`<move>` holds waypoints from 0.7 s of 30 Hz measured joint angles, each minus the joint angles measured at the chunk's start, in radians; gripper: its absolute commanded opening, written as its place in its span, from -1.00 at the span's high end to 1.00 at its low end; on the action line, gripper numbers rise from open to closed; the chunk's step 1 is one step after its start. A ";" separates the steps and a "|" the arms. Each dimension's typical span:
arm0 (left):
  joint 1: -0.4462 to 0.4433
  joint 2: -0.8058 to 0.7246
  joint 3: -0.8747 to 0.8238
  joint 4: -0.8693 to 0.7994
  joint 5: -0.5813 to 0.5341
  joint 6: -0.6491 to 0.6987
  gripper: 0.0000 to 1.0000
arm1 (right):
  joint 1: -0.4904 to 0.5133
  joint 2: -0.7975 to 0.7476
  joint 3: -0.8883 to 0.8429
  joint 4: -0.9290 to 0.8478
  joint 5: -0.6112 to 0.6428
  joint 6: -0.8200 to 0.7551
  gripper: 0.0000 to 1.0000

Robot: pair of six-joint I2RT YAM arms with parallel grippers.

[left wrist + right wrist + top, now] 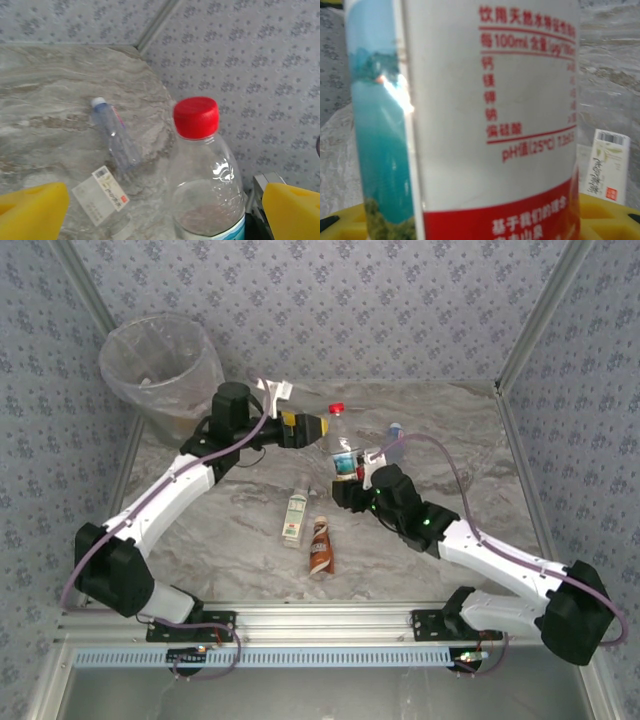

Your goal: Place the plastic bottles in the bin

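A clear bottle with a red cap is held upright above mid-table. My right gripper is shut on its lower body; its label looms close between the yellow fingers. My left gripper is open at the bottle's shoulder, with the yellow fingers wide apart on either side. A blue-capped clear bottle lies behind. A white-green labelled bottle and a brown-white bottle lie in front. The lined grey bin stands at the back left.
Patterned walls with metal corner posts close in the marble table on three sides. The blue-capped bottle lies near the back right corner. A rail runs along the near edge.
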 measured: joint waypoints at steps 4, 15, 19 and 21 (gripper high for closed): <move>-0.037 0.022 0.000 0.019 0.002 -0.007 -0.98 | 0.007 0.025 0.019 0.034 -0.027 -0.025 -0.17; -0.082 0.106 0.032 0.037 -0.054 -0.063 -0.72 | 0.026 0.087 0.053 0.081 -0.074 -0.065 -0.21; -0.082 0.125 0.055 0.037 -0.061 -0.069 -0.63 | 0.027 0.100 0.056 0.080 -0.075 -0.067 -0.21; -0.082 0.126 0.063 0.034 -0.075 -0.068 -0.65 | 0.030 0.105 0.059 0.081 -0.076 -0.071 -0.21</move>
